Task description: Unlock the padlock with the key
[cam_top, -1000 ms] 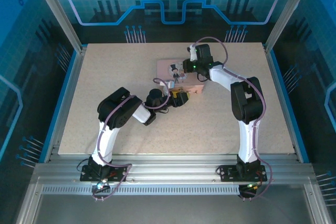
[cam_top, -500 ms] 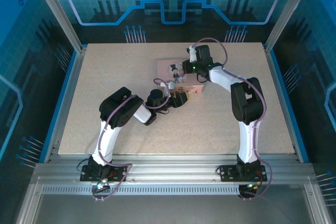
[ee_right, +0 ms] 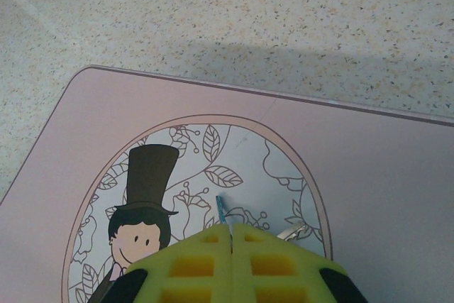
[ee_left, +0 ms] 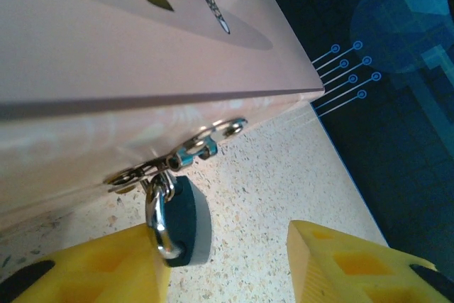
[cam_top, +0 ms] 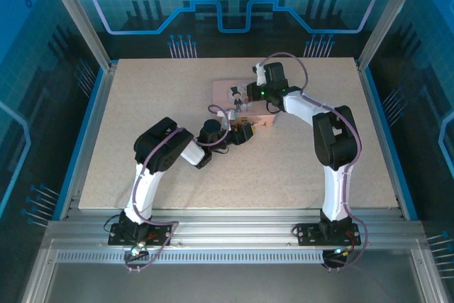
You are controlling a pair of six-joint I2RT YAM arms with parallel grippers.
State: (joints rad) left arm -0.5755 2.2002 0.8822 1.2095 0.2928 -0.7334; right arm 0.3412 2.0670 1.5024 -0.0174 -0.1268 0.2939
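As it reaches low, left gripper (ee_left: 223, 239) straddles padlock (ee_left: 186, 221).

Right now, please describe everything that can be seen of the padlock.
The padlock is small, with a rounded dark bluish body and a thin, shiny silvery shackle. The shackle passes through the metal hasp on the side of the pink box and looks closed. The body points away from the box, tilted, over the speckled table. It sits between the open jaws of the left gripper, close against one yellow jaw; whether they touch I cannot tell.
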